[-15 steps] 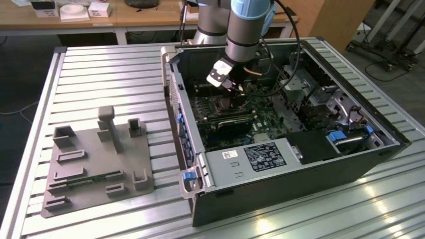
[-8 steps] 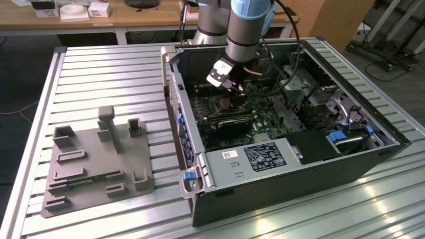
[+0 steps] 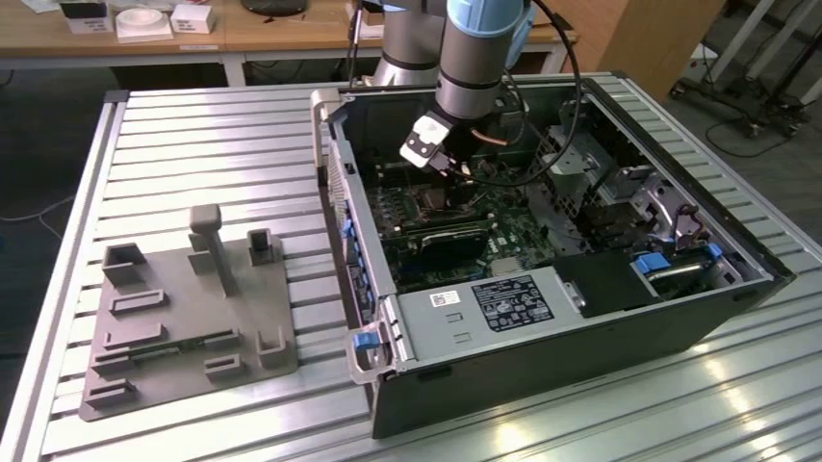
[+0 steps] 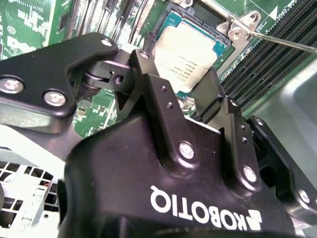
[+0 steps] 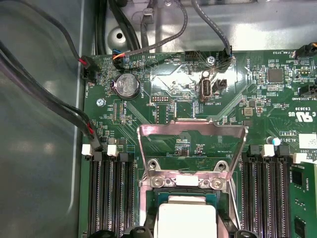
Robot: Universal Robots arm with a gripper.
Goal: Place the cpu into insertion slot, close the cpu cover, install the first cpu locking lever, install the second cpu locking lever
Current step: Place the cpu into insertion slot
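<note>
The cpu (image 4: 190, 52) lies flat in the insertion slot (image 4: 171, 22), pale metal top up; the first wrist view shows the cpu (image 5: 185, 218) too. The cpu cover (image 5: 193, 130) stands swung up at the slot's far side, green board showing through its window. A thin wire locking lever (image 4: 287, 43) sticks out past the slot's corner. My gripper (image 4: 185, 84) hangs right over the chip, part open, with one black finger (image 4: 156, 87) on each side of it, closed against the chip's edges. In the exterior view the gripper (image 3: 444, 164) reaches down into the open computer case (image 3: 385, 385).
Long black memory slots (image 5: 109, 198) flank the socket on both sides. Grey and black cables (image 5: 49, 109) run along the case wall, and a coin battery (image 5: 126, 85) sits on the board. Outside the case a grey fixture plate (image 3: 192, 318) rests on the slatted table.
</note>
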